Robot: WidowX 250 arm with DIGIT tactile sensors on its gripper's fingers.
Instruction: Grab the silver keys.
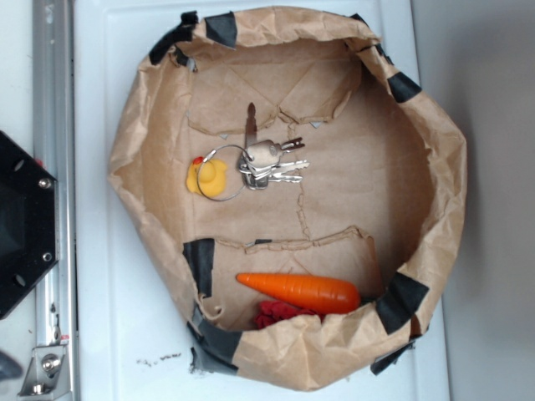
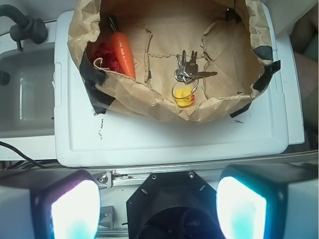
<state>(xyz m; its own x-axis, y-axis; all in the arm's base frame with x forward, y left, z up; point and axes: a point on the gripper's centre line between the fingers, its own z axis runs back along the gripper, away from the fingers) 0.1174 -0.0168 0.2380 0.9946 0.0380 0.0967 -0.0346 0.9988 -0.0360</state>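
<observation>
Silver keys (image 1: 269, 164) lay near the middle of a shallow brown paper bag (image 1: 435, 159) whose rolled-down rim was patched with black tape. From the wrist view, the nearest things were the 2 gripper fingers (image 2: 65, 206), wide apart at the bottom corners of the picture with nothing between them, so the gripper (image 2: 158, 209) was released and well short of the bag. Just beyond them sat the robot's black base and a metal rail, then the white tray (image 2: 164, 139) that carried the bag.

Inside the bag, closest to that near rim, a yellow rubber duck (image 1: 209, 177) rested on the paper floor. A thin wire ring from the keys looped around the duck, so the 2 things touched. The keys themselves fanned out just past the duck, with a slim dark tag (image 1: 250, 124) pointing off to one side.

To the other side, beyond a torn paper flap, an orange carrot (image 1: 301, 290) lay along the bag's wall. A small red object (image 1: 280, 313) sat tucked beside the carrot against the rim; its exact kind could not be told.
</observation>
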